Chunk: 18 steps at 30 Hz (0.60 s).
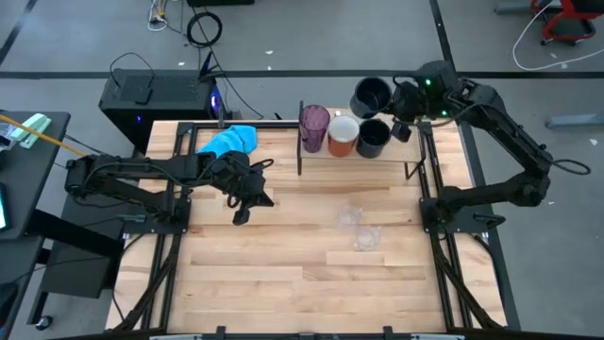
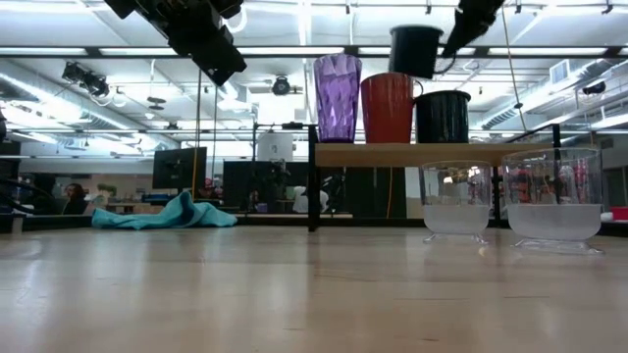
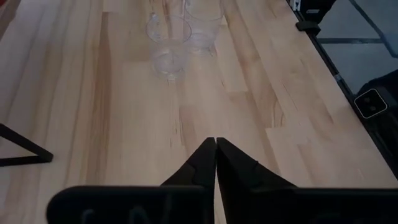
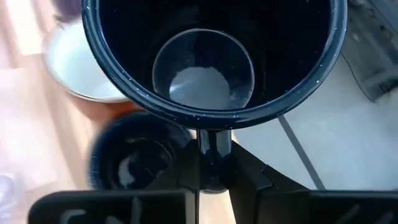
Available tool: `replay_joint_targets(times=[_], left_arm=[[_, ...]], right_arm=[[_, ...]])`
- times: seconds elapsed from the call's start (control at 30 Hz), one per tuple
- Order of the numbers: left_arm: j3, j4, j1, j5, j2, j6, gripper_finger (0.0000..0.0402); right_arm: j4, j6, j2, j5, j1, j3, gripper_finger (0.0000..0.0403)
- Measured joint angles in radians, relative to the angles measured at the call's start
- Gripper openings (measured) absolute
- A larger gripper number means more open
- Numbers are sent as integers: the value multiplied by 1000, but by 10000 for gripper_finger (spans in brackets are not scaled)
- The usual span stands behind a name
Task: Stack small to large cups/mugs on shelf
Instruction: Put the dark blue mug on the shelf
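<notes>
On the shelf stand a purple tumbler, an orange mug with a white inside, and a black mug, side by side on their bases. A second black mug hangs in the air over the shelf's far edge, and my right gripper is shut on it. Two small clear cups rest on the tabletop to the right of its middle. My left gripper hovers shut above the table's left half, touching nothing. My right gripper pinches the lifted black mug's handle between its two fingers. The fingers slant down at it from the table's right side. The mug hangs about upright, mouth up, clear of the shelf and above the orange and black mugs.
A bright blue cloth lies at the far left of the table, beside the shelf's thin dark upright. Black frame rails run along the table's left and right edges. The near half of the tabletop is bare wood.
</notes>
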<state>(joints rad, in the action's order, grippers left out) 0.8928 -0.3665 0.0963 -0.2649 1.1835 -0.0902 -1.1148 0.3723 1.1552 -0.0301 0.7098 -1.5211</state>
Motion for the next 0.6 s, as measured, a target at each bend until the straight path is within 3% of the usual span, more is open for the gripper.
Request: replay_joint_targets(times=[0.6], left_arm=[[0, -6, 1, 3, 0, -26, 20]], right_arm=[[-77, 163, 130, 160, 341, -1, 53]])
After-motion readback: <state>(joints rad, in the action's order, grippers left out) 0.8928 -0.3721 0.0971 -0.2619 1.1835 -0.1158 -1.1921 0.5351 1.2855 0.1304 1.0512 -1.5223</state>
